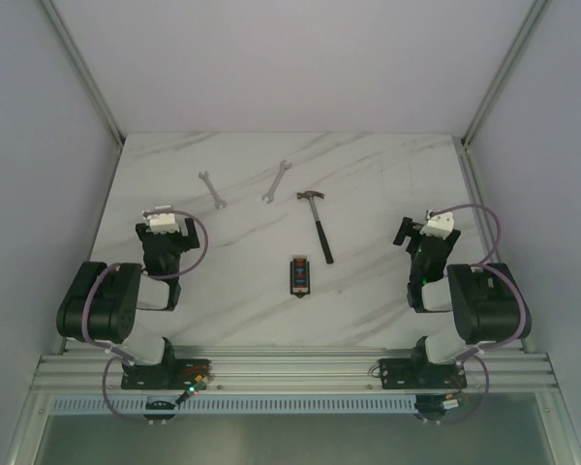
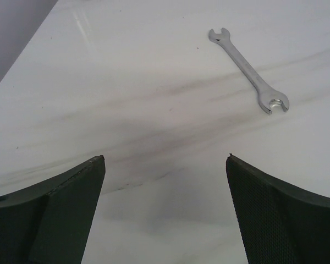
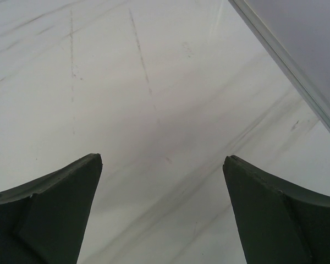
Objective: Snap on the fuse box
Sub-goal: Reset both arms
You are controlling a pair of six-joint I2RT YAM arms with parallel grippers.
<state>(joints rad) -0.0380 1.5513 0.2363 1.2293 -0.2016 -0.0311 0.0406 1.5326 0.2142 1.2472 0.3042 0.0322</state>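
The fuse box (image 1: 298, 275) is a small black rectangular box with red, orange and blue fuses on its face. It lies on the marble table between the two arms, near the front. My left gripper (image 1: 165, 235) sits to its left, open and empty; in the left wrist view (image 2: 165, 160) only bare table lies between the fingers. My right gripper (image 1: 416, 232) sits to its right, open and empty; the right wrist view (image 3: 162, 159) shows only bare marble. The fuse box is out of both wrist views.
A black-handled hammer (image 1: 319, 229) lies just behind the fuse box. Two silver wrenches lie further back, one at left (image 1: 212, 190) that also shows in the left wrist view (image 2: 249, 70), one at centre (image 1: 276, 181). A metal frame rail (image 3: 289, 66) borders the table's right side.
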